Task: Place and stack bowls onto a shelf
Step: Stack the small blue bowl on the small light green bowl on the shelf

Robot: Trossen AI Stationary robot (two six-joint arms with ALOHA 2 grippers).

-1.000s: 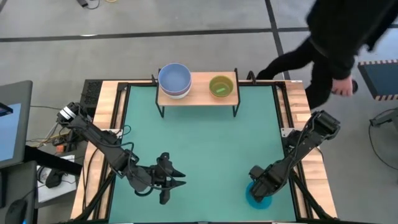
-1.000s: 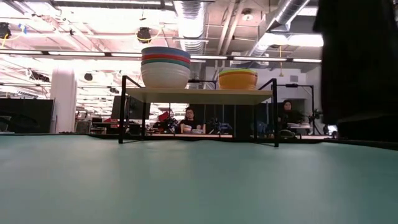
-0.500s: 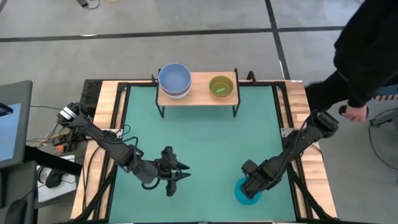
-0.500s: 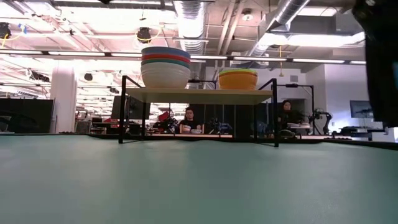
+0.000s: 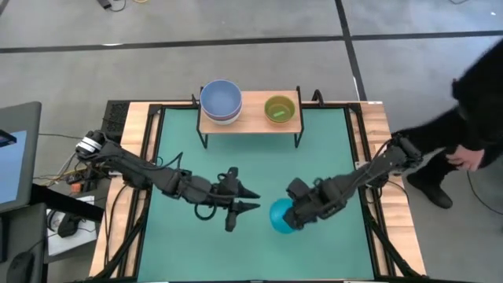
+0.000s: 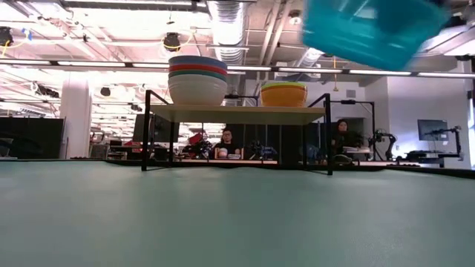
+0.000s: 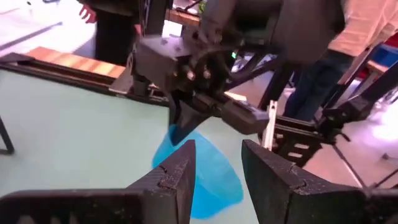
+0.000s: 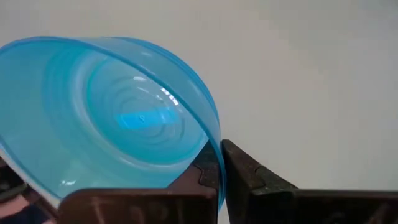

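My right gripper (image 5: 292, 215) is shut on the cyan bowl (image 5: 280, 217) above the table's near middle; in the low view the cyan bowl (image 6: 369, 28) shows high up and tilted. My left gripper (image 5: 253, 200) is open, level, just left of that bowl, and points at it; in its wrist view my left gripper (image 7: 217, 168) faces the bowl (image 7: 208, 180). The shelf (image 5: 250, 119) stands at the far edge. On it sits a stack with a periwinkle bowl on top (image 5: 220, 100), white lowest (image 6: 197, 90), and a green bowl (image 5: 279, 108) nested in a yellow one (image 6: 283, 95). My right gripper pinches the cyan bowl's rim (image 8: 211, 140), one finger (image 8: 202, 171) inside the bowl and the other finger (image 8: 249, 171) outside its wall. The fingers come at it mostly from above, and a little from the table's right. The bowl is lifted clear of the table and tilted partway.
A person in dark clothes (image 5: 475, 102) stands past the table's right edge, one hand (image 5: 464, 159) near the right arm's base. The wooden rim (image 5: 130, 181) frames the green table. More people sit in the room behind the shelf (image 6: 226, 141).
My right gripper has carried the cyan bowl from the near right corner toward the table's left and a little farther, lifting and tipping it. My left gripper has moved toward the right, closer to the bowl. The person has stepped away to the right.
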